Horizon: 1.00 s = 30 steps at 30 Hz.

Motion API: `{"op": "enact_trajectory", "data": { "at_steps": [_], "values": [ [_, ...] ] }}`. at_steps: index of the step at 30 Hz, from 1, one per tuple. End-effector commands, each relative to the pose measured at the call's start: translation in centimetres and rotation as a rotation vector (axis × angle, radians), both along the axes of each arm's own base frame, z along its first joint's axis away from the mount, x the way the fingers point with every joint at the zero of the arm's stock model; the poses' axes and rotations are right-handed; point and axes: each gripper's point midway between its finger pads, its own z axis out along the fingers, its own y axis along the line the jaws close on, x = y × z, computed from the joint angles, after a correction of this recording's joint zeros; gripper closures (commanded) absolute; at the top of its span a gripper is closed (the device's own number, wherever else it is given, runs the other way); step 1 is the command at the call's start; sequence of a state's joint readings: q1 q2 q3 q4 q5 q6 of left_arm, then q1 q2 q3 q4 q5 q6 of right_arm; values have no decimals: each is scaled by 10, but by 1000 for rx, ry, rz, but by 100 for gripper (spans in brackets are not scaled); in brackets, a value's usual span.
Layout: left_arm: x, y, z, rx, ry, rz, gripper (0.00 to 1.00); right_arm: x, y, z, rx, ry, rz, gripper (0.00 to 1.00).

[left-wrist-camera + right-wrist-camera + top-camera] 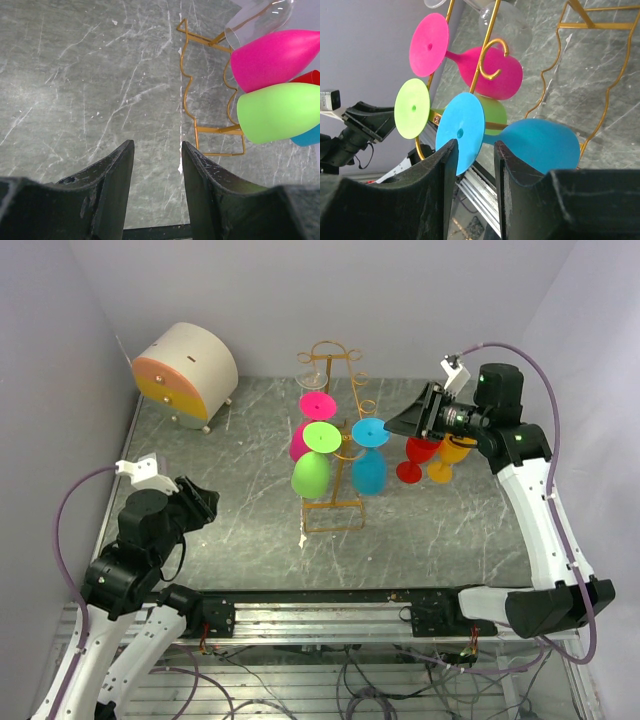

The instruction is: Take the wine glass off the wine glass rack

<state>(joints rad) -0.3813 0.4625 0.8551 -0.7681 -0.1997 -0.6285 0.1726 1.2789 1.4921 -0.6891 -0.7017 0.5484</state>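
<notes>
Left gripper (200, 502): near left of the table (240, 540), high over the bare grey marbled top; its 2 fingers stand well apart with nothing between them.
Cabinet (185, 372): far left corner, round-topped, cream, with orange and yellow drawer fronts.
Wine glass rack (334, 502): middle of the table, thin golden wire, its rectangular base frame on the top and its loops at the far upper end; 4 glasses hang on it upside down.
Pink glass (318, 403): left side of the rack, farther back than the green one.
Green glass (311, 475): left side of the rack, nearest of the hanging glasses, just beside the pink bowl.
Clear glass (313, 380): far end of the rack, behind the pink foot.
Blue glass (369, 472): right side of the rack, hanging from its arm.
Right gripper (400, 423): far right, raised and pointing left at the blue foot; its fingers are parted by a narrow gap that holds nothing, the blue stem just beyond the tips.
Red glass (420, 452): on the table right of the rack, under the right gripper.
Orange glass (452, 452): just right of the red one, bowls close together.
</notes>
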Motion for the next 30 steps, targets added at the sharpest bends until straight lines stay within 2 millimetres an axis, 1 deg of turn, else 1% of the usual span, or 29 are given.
{"op": "enact_trajectory", "data": {
  "at_steps": [1,9,14,16,18,20,26,30],
  "values": [
    [4,3,3,1,-10,26,47,-12,4,1,14,-7,37,66],
    [5,3,0,3,-1,30,47,-18,11,1,50,-4,79,66],
    [5,3,0,4,1,32,47,-16,14,1,70,-9,84,68],
    [5,3,0,3,1,33,47,-13,13,4,74,-22,74,73],
    [5,3,0,4,2,33,47,-12,15,7,87,-27,72,80],
    [5,3,0,4,2,33,47,-11,15,10,96,-30,69,85],
    [6,3,0,3,0,33,47,-9,13,21,106,-56,42,93],
    [6,3,-1,6,6,32,47,-8,13,25,126,-59,17,100]
  ]
}}
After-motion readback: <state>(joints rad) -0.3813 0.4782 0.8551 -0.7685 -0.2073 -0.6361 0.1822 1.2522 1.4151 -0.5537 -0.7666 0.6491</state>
